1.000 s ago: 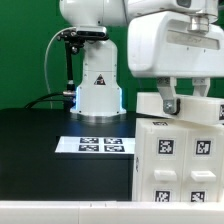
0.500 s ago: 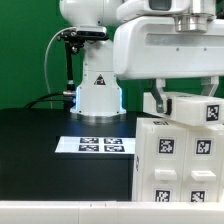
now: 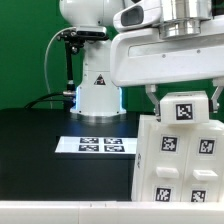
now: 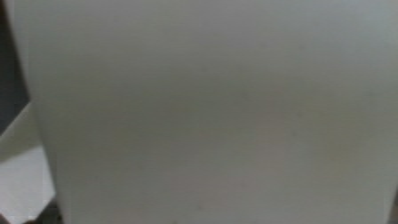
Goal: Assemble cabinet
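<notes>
The cabinet point(image 3: 175, 165), a big white box with several black-and-white tags, stands tilted at the exterior view's right. My gripper point(image 3: 184, 100) comes down on its top end. One finger point(image 3: 152, 97) is on the left side of the tagged top block and the other finger point(image 3: 215, 100) is on the right side, shut on it. In the wrist view a plain pale wall of the cabinet point(image 4: 214, 110) fills nearly the whole picture, and the fingers do not show there.
The marker board point(image 3: 95, 145) lies flat on the black table point(image 3: 40, 130), just left of the cabinet. Behind it stands the white robot base point(image 3: 98, 90) with a triangle sticker. A green backdrop closes the rear.
The hand has turned. The cabinet has tipped with it, so its tags now sit slanted.
</notes>
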Controlling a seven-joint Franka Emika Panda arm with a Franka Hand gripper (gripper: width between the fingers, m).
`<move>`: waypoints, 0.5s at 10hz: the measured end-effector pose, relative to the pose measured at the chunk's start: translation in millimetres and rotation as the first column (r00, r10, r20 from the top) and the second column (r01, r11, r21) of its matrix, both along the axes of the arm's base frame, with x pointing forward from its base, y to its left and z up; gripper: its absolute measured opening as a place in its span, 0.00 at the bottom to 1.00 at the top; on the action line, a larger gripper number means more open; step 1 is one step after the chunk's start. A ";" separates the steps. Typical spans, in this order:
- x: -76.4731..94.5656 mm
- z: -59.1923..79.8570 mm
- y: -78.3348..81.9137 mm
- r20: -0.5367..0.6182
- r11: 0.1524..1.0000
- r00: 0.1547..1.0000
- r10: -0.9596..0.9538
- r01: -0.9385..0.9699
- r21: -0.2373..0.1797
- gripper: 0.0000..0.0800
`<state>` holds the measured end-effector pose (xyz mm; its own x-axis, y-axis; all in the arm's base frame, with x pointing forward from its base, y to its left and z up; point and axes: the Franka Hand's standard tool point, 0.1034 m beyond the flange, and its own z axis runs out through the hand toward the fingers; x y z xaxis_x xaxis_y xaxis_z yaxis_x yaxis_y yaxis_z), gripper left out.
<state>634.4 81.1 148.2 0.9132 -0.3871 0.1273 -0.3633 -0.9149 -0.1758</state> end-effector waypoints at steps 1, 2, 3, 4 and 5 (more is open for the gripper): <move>0.0 -0.1 -0.6 -0.008 0.998 0.998 -0.064 0.064 0.012 0.68; 0.0 -0.2 -1.0 -0.017 0.991 0.991 -0.131 0.131 0.024 0.68; -1.0 -0.7 -1.8 -0.048 0.961 0.962 -0.269 0.272 0.053 0.68; -1.3 -0.6 -0.4 -0.083 0.903 0.906 -0.416 0.422 0.081 0.68; -0.5 0.4 1.0 -0.113 0.832 0.838 -0.534 0.545 0.105 0.68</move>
